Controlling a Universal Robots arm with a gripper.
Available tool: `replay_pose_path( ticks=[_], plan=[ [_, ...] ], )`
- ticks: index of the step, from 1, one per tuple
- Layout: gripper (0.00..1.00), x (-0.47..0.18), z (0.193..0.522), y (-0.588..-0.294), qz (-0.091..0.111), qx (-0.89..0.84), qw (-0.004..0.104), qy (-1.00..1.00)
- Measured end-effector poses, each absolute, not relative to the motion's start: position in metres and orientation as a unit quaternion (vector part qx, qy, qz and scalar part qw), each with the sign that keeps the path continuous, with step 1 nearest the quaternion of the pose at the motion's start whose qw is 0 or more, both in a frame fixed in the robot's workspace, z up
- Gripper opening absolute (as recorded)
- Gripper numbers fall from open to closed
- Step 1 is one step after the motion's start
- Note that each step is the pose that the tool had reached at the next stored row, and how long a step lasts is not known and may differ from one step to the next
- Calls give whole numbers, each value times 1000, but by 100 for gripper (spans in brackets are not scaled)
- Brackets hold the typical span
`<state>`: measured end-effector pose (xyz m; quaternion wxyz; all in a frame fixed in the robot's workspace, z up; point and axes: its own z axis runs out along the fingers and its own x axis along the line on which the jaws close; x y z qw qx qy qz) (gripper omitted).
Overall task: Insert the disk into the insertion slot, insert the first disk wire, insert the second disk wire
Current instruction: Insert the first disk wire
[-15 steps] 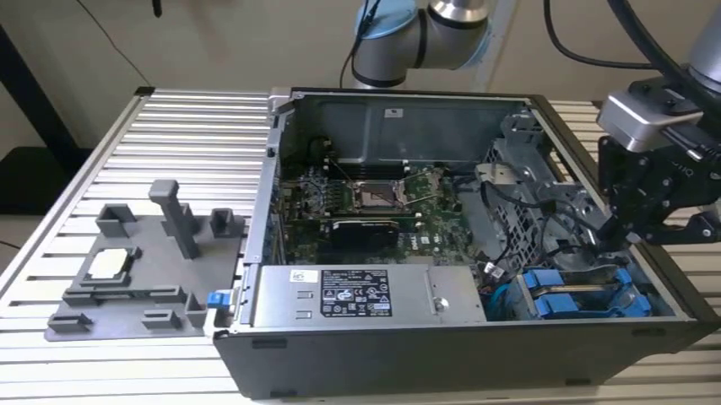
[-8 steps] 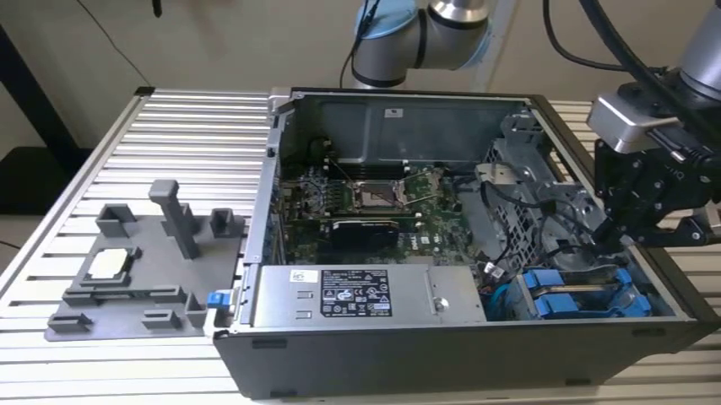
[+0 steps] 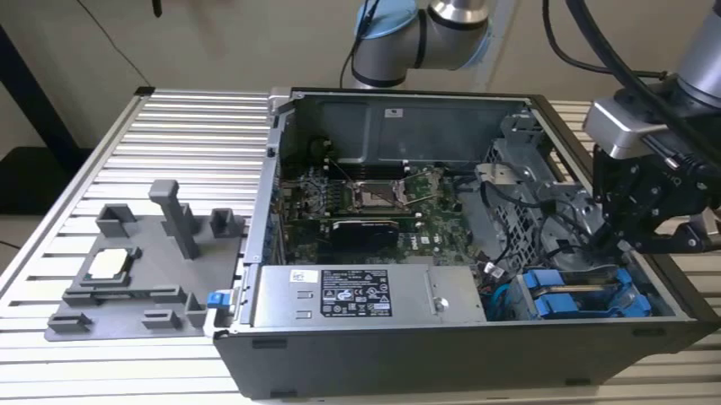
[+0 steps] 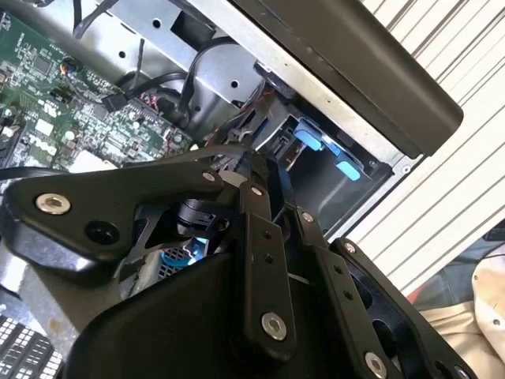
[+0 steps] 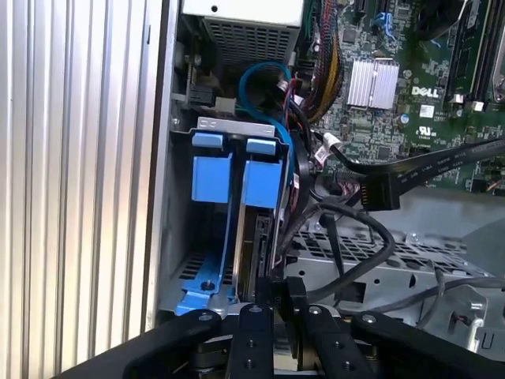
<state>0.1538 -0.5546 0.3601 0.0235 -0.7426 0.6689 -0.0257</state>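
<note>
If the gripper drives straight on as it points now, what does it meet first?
Probably the near edge of the disk, standing in the insertion slot right ahead of the gripper in the first wrist view; the gap is hard to judge.

You get little room at the grey sheet-metal drive cage [image 5: 237, 125]. Two bright blue plastic carrier frames [image 5: 211, 178] stand side by side in it. The case's grey metal side wall [image 5: 163, 237] closes one flank, and looping black cables [image 5: 347, 229] crowd the flank toward the green motherboard [image 5: 394, 118]. Your black gripper [image 5: 276, 295] hangs just beside those cables.
</note>
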Motion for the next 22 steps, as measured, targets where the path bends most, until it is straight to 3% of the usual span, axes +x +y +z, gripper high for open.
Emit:
replay_pose_path(
  ticks=[9, 15, 22],
  plan=[
    [19, 153, 360, -573, -23, -741, 26, 671],
    [19, 153, 359, -573, -9, -734, 45, 677],
    [19, 155, 355, -574, -8, -731, 46, 681]
  ],
)
